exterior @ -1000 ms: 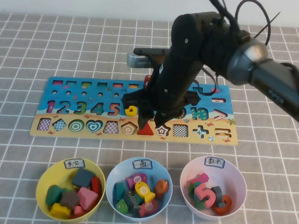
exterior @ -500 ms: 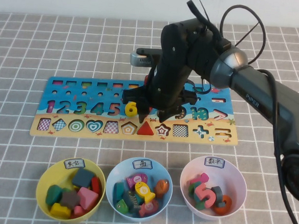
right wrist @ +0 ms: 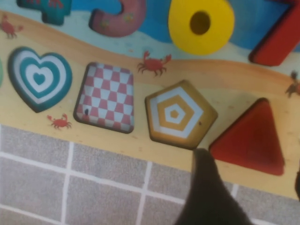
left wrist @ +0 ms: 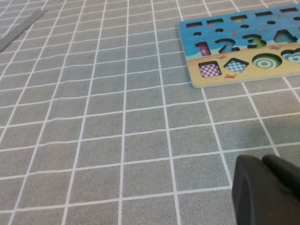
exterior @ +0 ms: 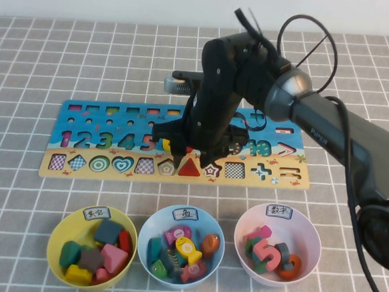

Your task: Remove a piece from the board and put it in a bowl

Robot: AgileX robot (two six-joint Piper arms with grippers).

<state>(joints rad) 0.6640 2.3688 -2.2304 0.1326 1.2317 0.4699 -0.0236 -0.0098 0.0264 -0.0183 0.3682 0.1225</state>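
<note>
The red triangle piece sits in its slot on the tan strip of the board. My right gripper is open and hangs just above the triangle, one finger on each side. In the right wrist view the triangle lies between a dark finger and the frame's edge. The yellow bowl with a white label stands at the front left and holds several blocks. My left gripper is over bare cloth beside the board's end, its fingers together and empty.
A light-blue bowl and a white-pink bowl with pieces stand beside the yellow one, in front of the board. A yellow 6 and a red 7 remain on the board. Grey checked cloth covers the table.
My right gripper has moved left and down along the board. It has gone from higher up to just above the red triangle.
</note>
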